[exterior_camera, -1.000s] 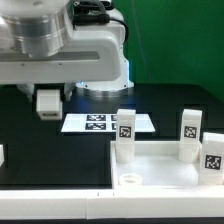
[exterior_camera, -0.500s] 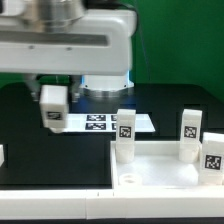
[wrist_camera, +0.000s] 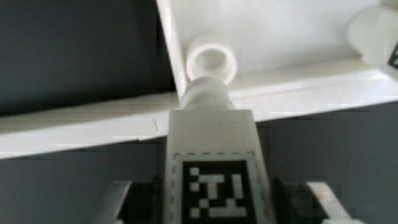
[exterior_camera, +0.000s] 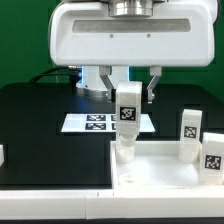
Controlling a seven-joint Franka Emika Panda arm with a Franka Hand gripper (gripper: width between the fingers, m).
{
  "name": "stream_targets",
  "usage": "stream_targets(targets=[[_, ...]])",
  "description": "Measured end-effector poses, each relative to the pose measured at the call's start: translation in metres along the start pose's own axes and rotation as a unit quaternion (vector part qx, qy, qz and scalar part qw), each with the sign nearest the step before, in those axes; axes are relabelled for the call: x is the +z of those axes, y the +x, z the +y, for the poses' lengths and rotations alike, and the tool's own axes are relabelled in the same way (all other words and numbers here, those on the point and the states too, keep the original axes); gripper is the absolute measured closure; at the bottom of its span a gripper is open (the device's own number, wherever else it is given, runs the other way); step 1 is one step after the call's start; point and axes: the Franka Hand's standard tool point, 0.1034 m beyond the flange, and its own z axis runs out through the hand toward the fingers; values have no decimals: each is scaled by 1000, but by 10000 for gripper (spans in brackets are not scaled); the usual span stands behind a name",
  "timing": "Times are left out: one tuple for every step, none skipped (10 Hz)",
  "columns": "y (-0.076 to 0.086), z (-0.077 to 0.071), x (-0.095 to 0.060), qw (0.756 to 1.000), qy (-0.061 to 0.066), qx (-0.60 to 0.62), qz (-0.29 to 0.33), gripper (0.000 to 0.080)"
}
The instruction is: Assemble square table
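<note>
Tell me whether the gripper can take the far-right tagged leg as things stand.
Probably not. The gripper seems to have its fingers closed on another leg, so they are full. The far-right leg itself stands uncovered, its top free.

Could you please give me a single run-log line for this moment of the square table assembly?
gripper: shut on white tagged leg | position: over an empty socket on the white rimmed square slab | loose legs: none in view

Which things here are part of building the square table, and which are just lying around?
Part of the job: tabletop slab; leg under the gripper; two more legs at the exterior view's right.

Lying about: marker board; black table.
</note>
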Motion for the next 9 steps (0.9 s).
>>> stream_targets(targets=[[-4,-1,2,1000,0,-1,-3,515],[-4,-1,2,1000,-1,-1,-3,515],[-4,-2,4,1000,0,-1,1,515],[-10,-6,10,1000,2,0,26,515],[-16,-12,14,999,4,7,42,515],[-15,-18,16,998,5,5,61,515],[-16,-16,16,998,4,3,55,515],[-16,-15,16,999,3,4,54,515],[-16,-15,17,999,3,4,54,515]])
